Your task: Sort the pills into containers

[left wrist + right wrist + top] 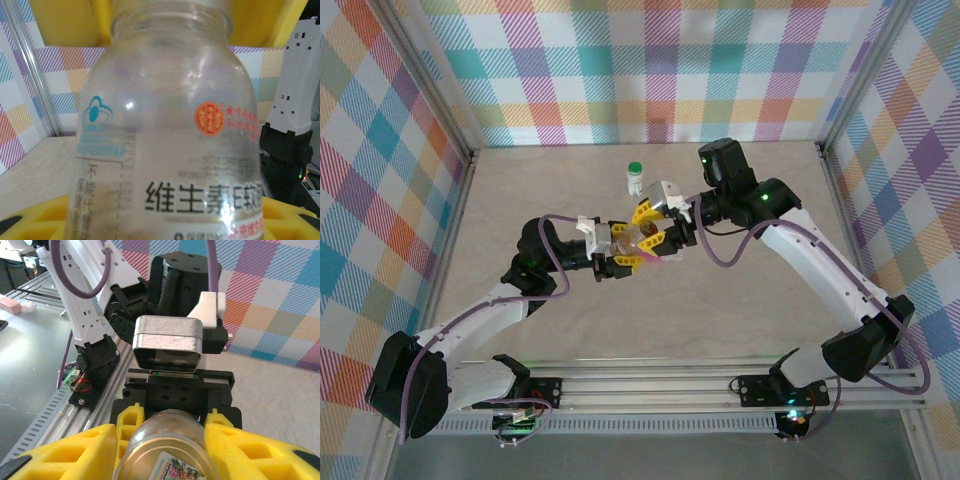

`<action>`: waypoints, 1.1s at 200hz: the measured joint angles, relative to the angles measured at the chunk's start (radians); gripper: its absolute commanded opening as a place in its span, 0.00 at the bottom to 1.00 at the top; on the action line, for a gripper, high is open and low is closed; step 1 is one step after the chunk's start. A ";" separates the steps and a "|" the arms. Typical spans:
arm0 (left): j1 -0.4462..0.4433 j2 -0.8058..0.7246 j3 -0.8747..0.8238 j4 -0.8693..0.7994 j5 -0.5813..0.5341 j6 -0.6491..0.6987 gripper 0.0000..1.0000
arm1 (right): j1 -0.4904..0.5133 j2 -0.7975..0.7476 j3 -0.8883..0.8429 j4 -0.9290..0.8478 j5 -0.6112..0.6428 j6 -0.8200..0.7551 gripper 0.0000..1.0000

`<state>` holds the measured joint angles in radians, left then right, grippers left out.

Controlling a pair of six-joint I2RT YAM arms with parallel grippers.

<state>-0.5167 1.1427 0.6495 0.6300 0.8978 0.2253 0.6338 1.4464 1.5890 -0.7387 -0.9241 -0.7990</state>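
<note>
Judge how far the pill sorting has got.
Done: nothing sorted that shows. In hand: the left gripper clamps the clear bottle with Chinese lettering, with the right gripper around its neck end, grip unclear. Left: all the pouring and sorting; the small white bottle with a green cap stands untouched near the back.

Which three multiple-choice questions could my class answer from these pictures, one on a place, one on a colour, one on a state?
1. Where is the green-capped bottle? A in the jaws; B on the table beyond the jaws; C on the rail.
2. What colour are the fingers? A yellow; B red; C blue.
3. The clear bottle is: A lying loose; B standing by the wall; C held in the left jaws.
Key: B, it stands alone past the jaws; A, yellow in both wrist views; C, yellow fingers sit above and below it in the left wrist view.
</note>
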 measured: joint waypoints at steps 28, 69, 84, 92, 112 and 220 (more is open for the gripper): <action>0.000 0.000 -0.004 -0.002 -0.023 -0.001 0.00 | 0.000 0.000 -0.006 0.008 0.010 0.030 0.63; 0.000 0.002 -0.004 -0.002 -0.052 -0.004 0.00 | -0.001 0.000 -0.008 0.038 0.040 0.088 0.75; 0.000 0.005 -0.004 -0.001 -0.055 -0.004 0.00 | -0.007 0.000 -0.009 0.062 0.053 0.108 0.77; 0.000 0.008 -0.005 -0.001 -0.056 -0.004 0.00 | -0.008 0.000 -0.010 0.072 0.059 0.116 0.77; 0.000 0.012 -0.005 -0.001 -0.066 -0.004 0.00 | -0.013 0.000 -0.011 0.100 0.072 0.145 0.82; 0.000 0.052 -0.025 0.006 -0.334 0.001 0.00 | -0.012 -0.060 -0.046 0.399 0.462 0.826 0.92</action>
<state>-0.5163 1.1950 0.6243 0.6357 0.5640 0.2260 0.6220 1.3861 1.5433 -0.3393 -0.4618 0.0273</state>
